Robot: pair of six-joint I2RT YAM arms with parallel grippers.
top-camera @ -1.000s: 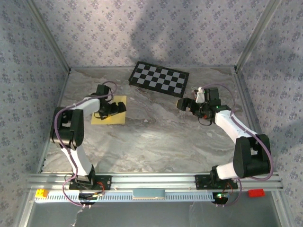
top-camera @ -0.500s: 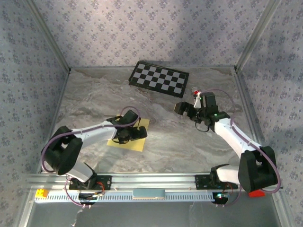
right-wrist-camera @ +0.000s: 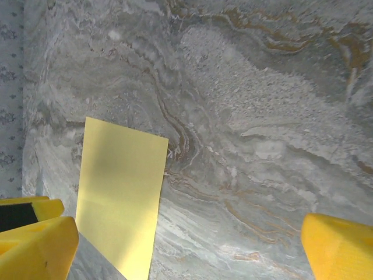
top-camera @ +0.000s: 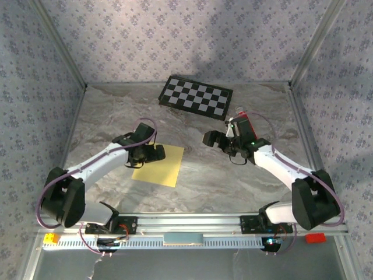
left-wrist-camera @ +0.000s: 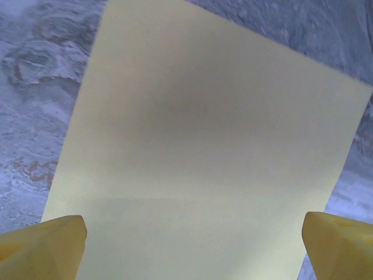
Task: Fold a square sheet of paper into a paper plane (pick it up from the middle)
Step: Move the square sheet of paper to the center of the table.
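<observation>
The square sheet of paper [top-camera: 158, 165] is pale yellow and lies flat and uncreased on the marbled table, left of centre. No paper plane is in view. My left gripper [top-camera: 154, 153] hangs open over the sheet's far left part. In the left wrist view the sheet [left-wrist-camera: 204, 146] spreads between the gripper's [left-wrist-camera: 192, 251] two yellow fingertips [left-wrist-camera: 44, 245], which stand wide apart. My right gripper [top-camera: 211, 139] is open above bare table to the right of the sheet. In the right wrist view the sheet [right-wrist-camera: 119, 198] lies to the lower left, apart from that gripper [right-wrist-camera: 189, 251].
A black-and-white checkerboard panel [top-camera: 196, 96] lies at the back of the table. Patterned walls close the left, back and right sides. The aluminium rail [top-camera: 186, 223] with both arm bases runs along the front edge.
The left arm slid the sheet from the table's left side toward the middle front, then drew back a little over its far left part. The right gripper moved left toward the centre.
</observation>
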